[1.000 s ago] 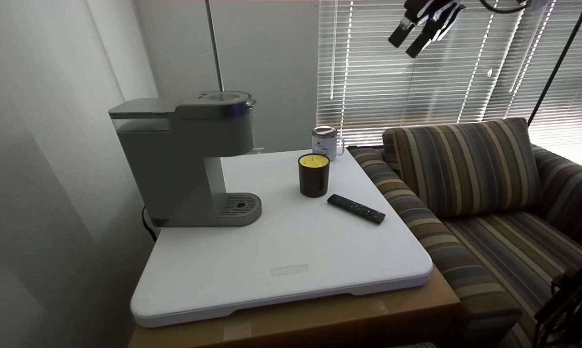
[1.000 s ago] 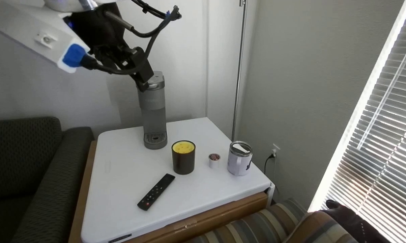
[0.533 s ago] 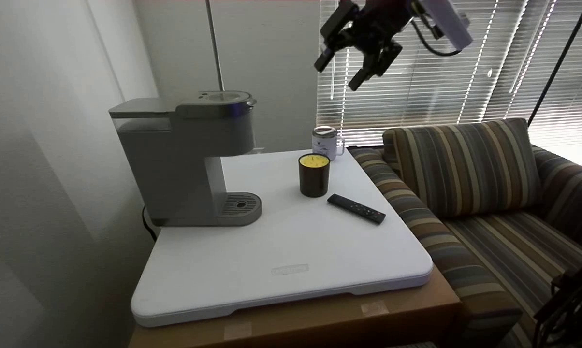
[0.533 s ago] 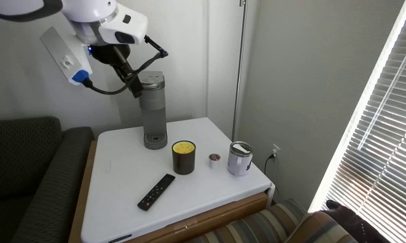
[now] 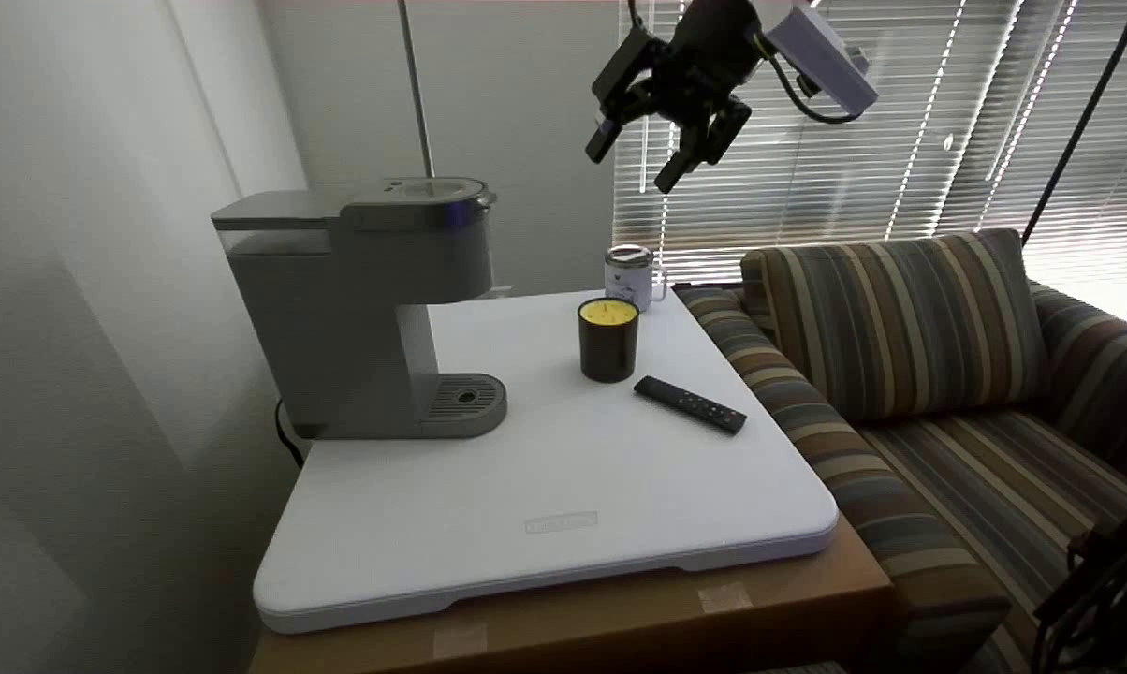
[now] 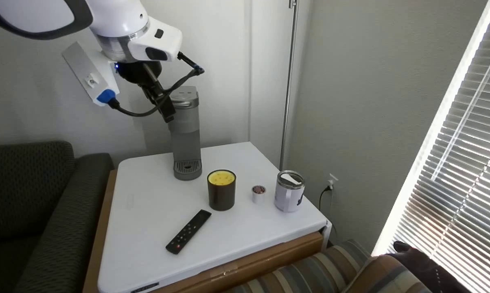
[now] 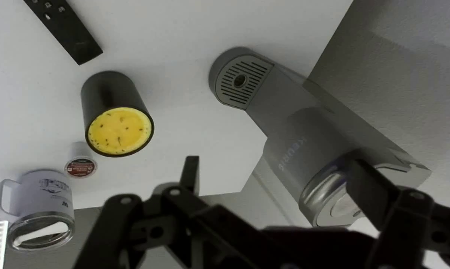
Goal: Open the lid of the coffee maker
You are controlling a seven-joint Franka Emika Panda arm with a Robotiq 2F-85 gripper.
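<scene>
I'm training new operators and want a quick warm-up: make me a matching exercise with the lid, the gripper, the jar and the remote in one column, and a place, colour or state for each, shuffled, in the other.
Things
1. lid
2. gripper
3. jar
4. remote

Descriptions
A. dark sides, yellow on top
B. black, lying flat on the white tabletop
C. closed, on top of the coffee maker
D. open, up in the air, holding nothing

Right pairs
1-C
2-D
3-A
4-B
</scene>
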